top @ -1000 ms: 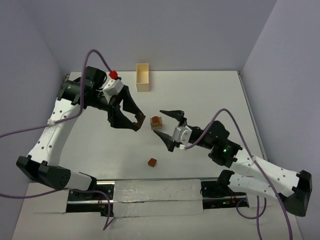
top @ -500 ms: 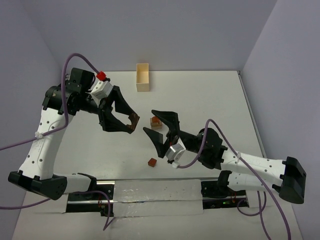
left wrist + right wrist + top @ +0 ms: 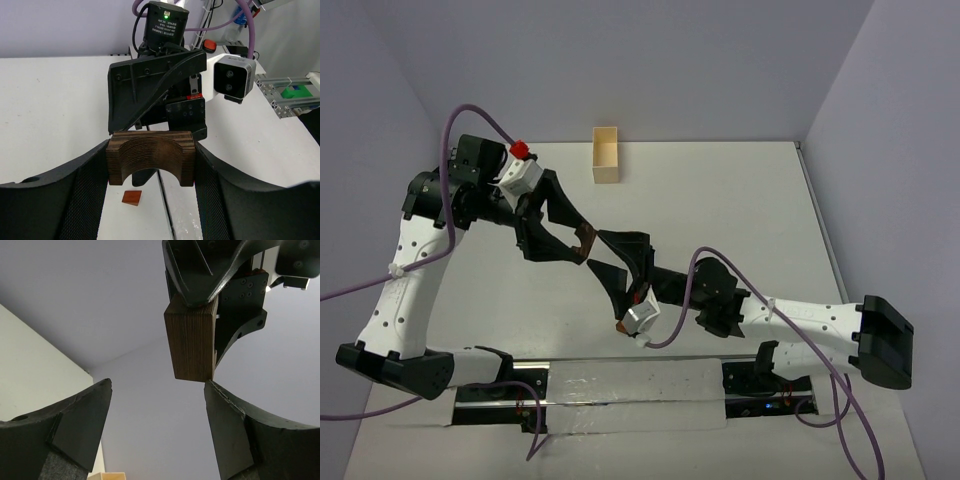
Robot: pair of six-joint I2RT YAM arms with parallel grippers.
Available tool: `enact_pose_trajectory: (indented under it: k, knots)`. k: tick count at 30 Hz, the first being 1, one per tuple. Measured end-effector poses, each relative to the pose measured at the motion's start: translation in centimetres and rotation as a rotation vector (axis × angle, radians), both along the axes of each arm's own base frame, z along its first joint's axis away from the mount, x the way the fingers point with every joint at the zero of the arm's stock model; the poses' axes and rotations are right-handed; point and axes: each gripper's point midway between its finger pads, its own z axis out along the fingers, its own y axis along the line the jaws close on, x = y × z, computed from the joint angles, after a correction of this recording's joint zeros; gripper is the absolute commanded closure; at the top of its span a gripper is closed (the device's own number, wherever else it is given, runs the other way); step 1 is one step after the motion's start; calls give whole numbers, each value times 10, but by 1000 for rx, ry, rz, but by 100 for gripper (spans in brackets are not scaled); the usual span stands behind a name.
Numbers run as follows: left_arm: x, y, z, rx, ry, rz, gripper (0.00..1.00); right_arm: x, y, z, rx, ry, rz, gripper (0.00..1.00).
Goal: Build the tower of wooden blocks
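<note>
My left gripper is shut on a dark brown wooden arch block and holds it above the table, arch opening facing back toward the gripper's palm. My right gripper is open and tilted upward, its fingertips right beside that arch block. In the right wrist view the arch block hangs just above the gap between my open fingers, close to the right one. A small reddish-brown block lies on the table below; in the top view it is partly hidden by the right wrist. The small block stack seen earlier is hidden behind the right gripper.
A pale rectangular wooden box stands at the far edge of the table, and its rim shows in the right wrist view. The right arm's wrist and camera fill the space just beyond the arch block. The mounting rail runs along the near edge.
The right arm has swung left and tilted up, bringing its open fingers next to the held arch block and covering the small stack. The left arm drew back to the left, then held still.
</note>
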Motion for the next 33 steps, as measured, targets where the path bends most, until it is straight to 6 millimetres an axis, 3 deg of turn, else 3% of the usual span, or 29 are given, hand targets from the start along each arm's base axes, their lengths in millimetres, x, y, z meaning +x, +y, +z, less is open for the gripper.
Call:
enact_pose_trajectory:
  k: [18,25,33]
  knots:
    - [2,-1,2,-22,-31,-8,96,7,0,10,35,-58,-71,20]
    - [-2,-8,-8,-2,47,-50,96,-2,-16,39,116,-105,-77,21]
    - [-2,-9,-8,-7,62,-58,96,-6,-16,38,110,-124,-68,28]
